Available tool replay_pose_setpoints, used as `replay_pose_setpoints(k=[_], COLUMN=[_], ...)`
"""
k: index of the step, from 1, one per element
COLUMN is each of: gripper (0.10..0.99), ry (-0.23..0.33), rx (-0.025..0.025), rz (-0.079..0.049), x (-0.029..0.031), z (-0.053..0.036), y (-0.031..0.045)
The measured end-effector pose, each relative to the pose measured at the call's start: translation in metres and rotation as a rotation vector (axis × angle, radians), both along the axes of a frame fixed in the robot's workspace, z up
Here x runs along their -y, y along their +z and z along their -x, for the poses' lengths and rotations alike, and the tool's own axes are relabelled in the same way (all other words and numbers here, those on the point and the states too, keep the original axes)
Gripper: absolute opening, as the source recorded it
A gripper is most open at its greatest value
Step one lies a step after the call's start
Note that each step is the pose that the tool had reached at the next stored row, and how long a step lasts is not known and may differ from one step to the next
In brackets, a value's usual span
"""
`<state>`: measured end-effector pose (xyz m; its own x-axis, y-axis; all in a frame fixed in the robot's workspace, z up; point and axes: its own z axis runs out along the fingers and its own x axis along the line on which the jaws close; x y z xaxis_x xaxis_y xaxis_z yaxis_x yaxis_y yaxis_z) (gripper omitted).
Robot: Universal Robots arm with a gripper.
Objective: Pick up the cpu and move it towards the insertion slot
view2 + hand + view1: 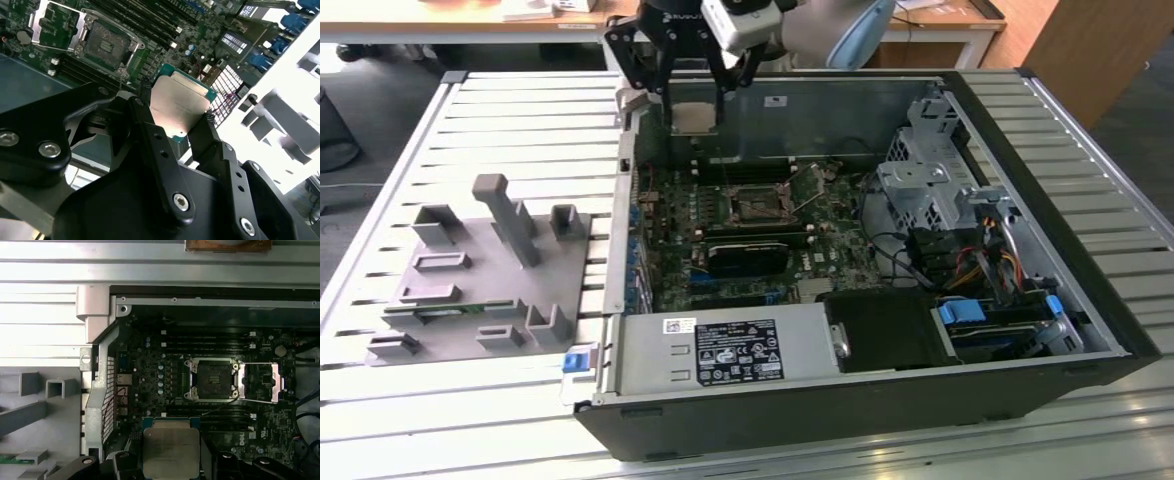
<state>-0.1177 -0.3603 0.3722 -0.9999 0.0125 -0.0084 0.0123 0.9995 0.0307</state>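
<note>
1. Ribbed metal slats form the bench (494,120), with wooden desks (454,25) behind it in the exterior view.
2. An open computer case (1067,330) lies on its side on the bench, its green motherboard (674,225) facing up.
3. On the exterior view's left, beside the case, sits a grey fixture (480,270) of plastic blocks and posts.
4. The black claw (687,85) hangs over the far edge of the case, near the corner on the exterior view's left.
5. Its two fingers (150,130) are closed onto opposite edges of the cpu (179,107), which is lifted clear of the board and touches nothing else.
6. In the second wrist view the cpu's silvery metal top shows, with a teal rim around it; in the exterior view the same top (692,115) faces the camera, looking tan.
7. The insertion slot (755,203) lies near the middle of the motherboard, well apart from the cpu and below it.
8. In the first wrist view the slot (210,379) is a dark square with its shiny metal frame (259,382) swung open to one side.
9. Just beside the slot in the exterior view sits a black rectangular card (747,255).
10. A power supply (720,350) with a label fills the near corner of the case.
</note>
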Motion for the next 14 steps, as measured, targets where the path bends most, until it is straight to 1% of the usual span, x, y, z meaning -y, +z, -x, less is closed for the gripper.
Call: replay_pose_setpoints(k=[14], gripper=[0.541], ry=[-0.002], rx=[0.0], rz=[0.0], x=[-0.0204], z=[-0.026], y=[-0.0013])
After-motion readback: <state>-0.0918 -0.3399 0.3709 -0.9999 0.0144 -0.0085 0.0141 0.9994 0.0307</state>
